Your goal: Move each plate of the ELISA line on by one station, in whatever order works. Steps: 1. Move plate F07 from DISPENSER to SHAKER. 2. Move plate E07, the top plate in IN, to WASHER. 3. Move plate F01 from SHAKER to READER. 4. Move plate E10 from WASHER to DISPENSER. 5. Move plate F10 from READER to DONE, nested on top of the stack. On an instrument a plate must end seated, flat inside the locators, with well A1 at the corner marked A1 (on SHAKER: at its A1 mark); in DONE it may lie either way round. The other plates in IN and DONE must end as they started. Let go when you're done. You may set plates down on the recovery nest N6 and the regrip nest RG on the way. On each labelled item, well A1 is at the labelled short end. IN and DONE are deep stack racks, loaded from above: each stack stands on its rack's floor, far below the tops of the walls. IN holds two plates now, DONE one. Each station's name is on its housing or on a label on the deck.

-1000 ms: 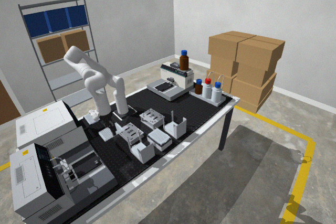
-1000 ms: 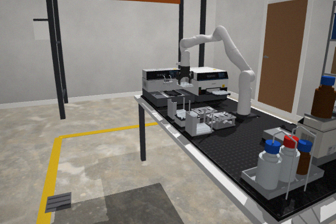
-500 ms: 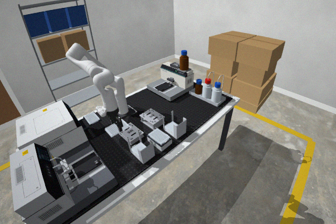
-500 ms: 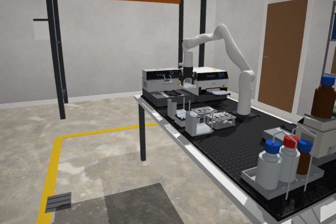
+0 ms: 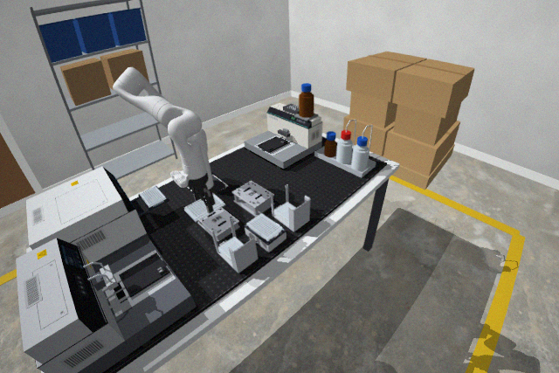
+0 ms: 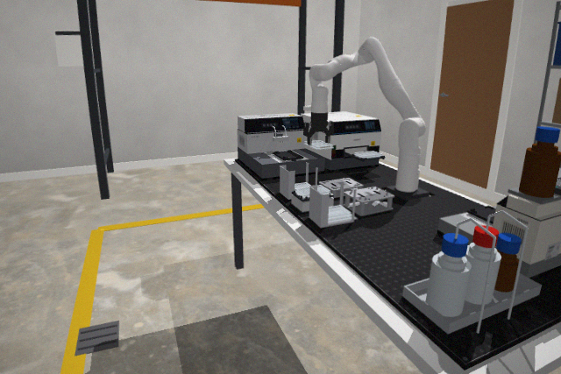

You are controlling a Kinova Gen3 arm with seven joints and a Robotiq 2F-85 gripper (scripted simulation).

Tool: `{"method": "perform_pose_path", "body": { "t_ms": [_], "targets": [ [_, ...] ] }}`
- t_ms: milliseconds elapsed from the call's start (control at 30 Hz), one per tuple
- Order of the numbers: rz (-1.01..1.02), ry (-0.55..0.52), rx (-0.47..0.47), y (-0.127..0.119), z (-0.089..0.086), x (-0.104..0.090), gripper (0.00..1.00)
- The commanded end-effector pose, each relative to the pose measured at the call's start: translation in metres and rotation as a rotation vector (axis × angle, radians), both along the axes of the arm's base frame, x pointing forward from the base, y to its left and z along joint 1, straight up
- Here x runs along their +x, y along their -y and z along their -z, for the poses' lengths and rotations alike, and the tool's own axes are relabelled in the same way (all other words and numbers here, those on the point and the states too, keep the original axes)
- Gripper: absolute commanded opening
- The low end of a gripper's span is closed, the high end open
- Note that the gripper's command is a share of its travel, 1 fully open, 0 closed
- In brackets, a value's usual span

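At the left edge of the top view, two grey instruments [image 5: 72, 206] stood on the black deck [image 5: 315, 170]. A white plate [image 5: 152, 197] lay on the tray of the rear one, while the front one's tray [image 5: 141, 273] showed dark.

Right of them, the white arm [image 5: 180, 120] bent down from the upper left. Its gripper [image 5: 208, 209] pointed straight down, left of centre. The fingers stood wide apart and clasped a second white plate [image 5: 195, 210] by its edges. In the exterior view this held plate [image 6: 323, 144] hung level in the air under the gripper [image 6: 316, 137], in front of the two instruments and above the deck. Its long axis appeared to run from lower left to upper right in the top view. Its label was too small to read, so neither its name nor its A1 end could be told.

Just right of and below the held plate stood a grey nest [image 5: 218, 223], with another nest [image 5: 252, 196] beyond it. Two open white racks [image 5: 238, 252] [image 5: 293, 214] flanked a low station bearing a well plate [image 5: 266, 228]. Further to the upper right sat an instrument [image 5: 282, 152] with a dark tray, then a bottle tray [image 5: 361, 169]. Cardboard boxes [image 5: 406, 107] stood at the far right.
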State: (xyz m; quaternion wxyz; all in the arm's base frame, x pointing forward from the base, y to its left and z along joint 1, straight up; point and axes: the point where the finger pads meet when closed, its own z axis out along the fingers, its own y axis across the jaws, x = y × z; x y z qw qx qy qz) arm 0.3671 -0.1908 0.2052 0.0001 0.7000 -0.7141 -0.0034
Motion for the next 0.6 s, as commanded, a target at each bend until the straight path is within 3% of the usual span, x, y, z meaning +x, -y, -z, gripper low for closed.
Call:
{"method": "perform_pose_path", "body": {
  "t_ms": [0, 567],
  "targets": [
    [0.000, 0.002, -0.001, -0.012, -0.001, -0.001, 0.94],
    [0.001, 0.002, -0.001, -0.061, -0.001, -0.013, 0.94]
  ]
}}
